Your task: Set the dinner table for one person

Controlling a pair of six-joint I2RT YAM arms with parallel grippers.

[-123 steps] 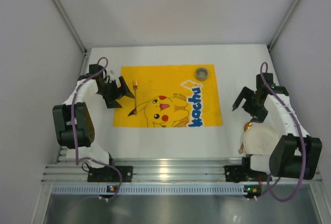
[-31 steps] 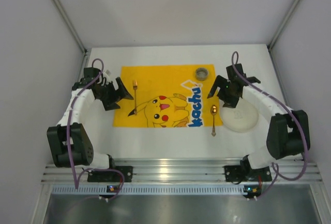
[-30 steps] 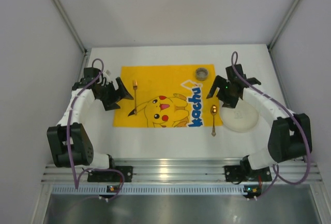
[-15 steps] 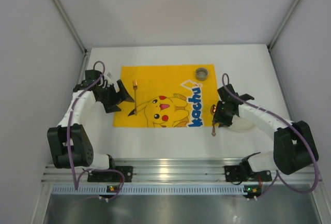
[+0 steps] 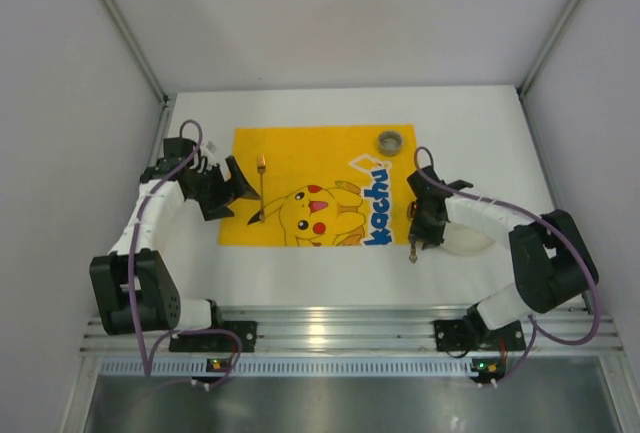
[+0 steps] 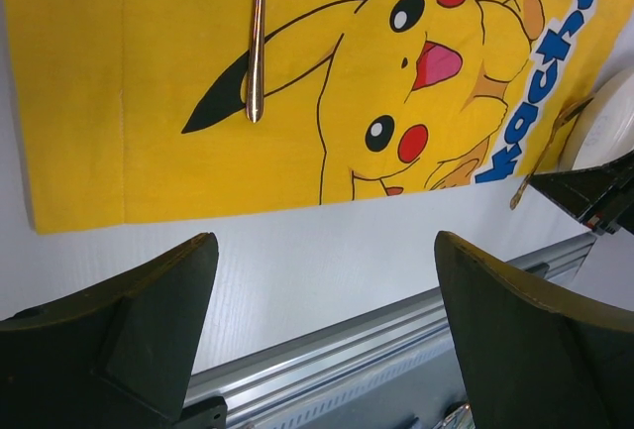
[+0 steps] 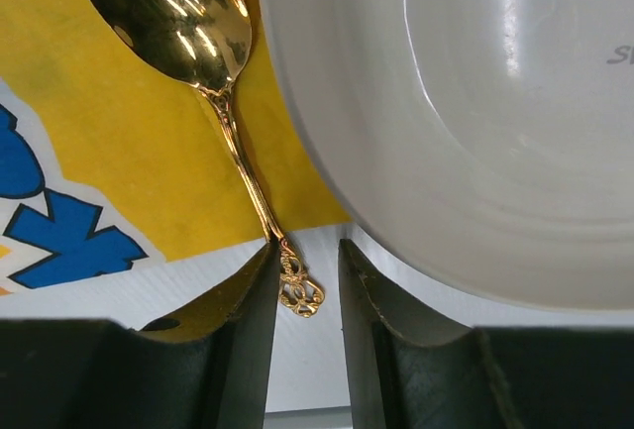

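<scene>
A gold spoon (image 7: pixel 176 11) lies with its bowl on the yellow mat (image 5: pixel 300 153) and its ornate handle end on the white dinner table (image 5: pixel 480 123). My right gripper (image 7: pixel 307 256) straddles that handle end, low over the table. Its jaws are narrow: the left finger touches the handle and a small gap remains at the right finger. The white plate (image 7: pixel 475 102) sits just right of the spoon. My left gripper (image 5: pixel 228 188) hovers wide open at the mat's left edge, holding nothing. A gold utensil (image 6: pixel 256 43) lies on the mat ahead of it.
A small grey cup (image 5: pixel 389 141) stands at the mat's far right corner. The ribbed aluminium rail (image 5: pixel 320 328) runs along the table's near edge. Slanted white walls close in both sides. The right arm's forearm covers part of the plate (image 5: pixel 470 241).
My right gripper moved from beside the plate's far edge toward the near side, came down over the spoon's handle, and narrowed its jaws. The left gripper rose and shifted a little.
</scene>
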